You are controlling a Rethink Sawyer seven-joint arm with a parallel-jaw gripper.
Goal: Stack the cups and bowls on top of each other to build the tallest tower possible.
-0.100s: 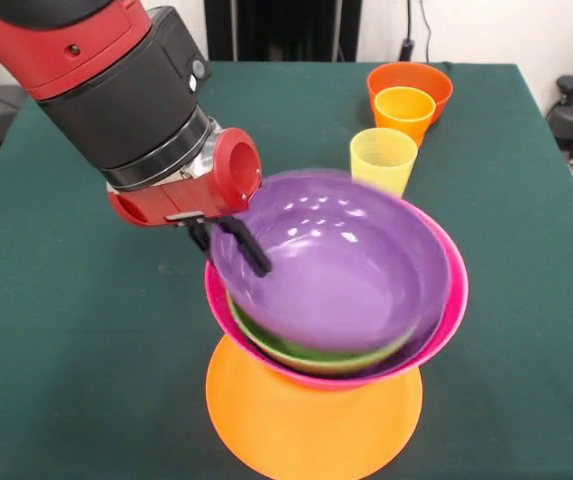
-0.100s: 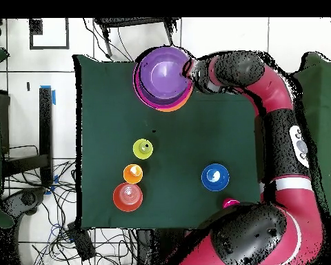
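Large orange bowl (image 1: pixel 311 430): nearest the camera, at the front edge of the surface (image 1: pixel 86 330); base of the tower (image 1: pixel 336 330). It appears as a flat orange disc under the pile; whether it is upturned cannot be told.

Large pink bowl (image 1: pixel 446 300): sits on the orange base, mouth up.

Lime green bowl (image 1: pixel 306 352): nested inside the pink one; only a strip of rim shows.

Purple bowl (image 1: pixel 336 255): uppermost, tilted toward the camera and not yet seated flat.

End effector (image 1: pixel 228 240): dark fingers (image 1: pixel 251 255) pinch the purple bowl's rim on the arm's side, closed on it.

Translucent yellow cup (image 1: pixel 383 160): upright, just behind the tower.

Orange-yellow cup (image 1: pixel 404 113): standing beside the small red-orange bowl (image 1: pixel 436 85), near the far edge of the surface.

Small blue bowl (image 2: pixel 215 177): seen overhead, well apart from the tower. A pink-red object by the arm's base is too hidden to name.

Handling note: the step in hand looks like seating the purple bowl. Level it, centre it over the green bowl, lower until the rim rests evenly, then release and lift straight up, lest the fingers drag the pile off its base.
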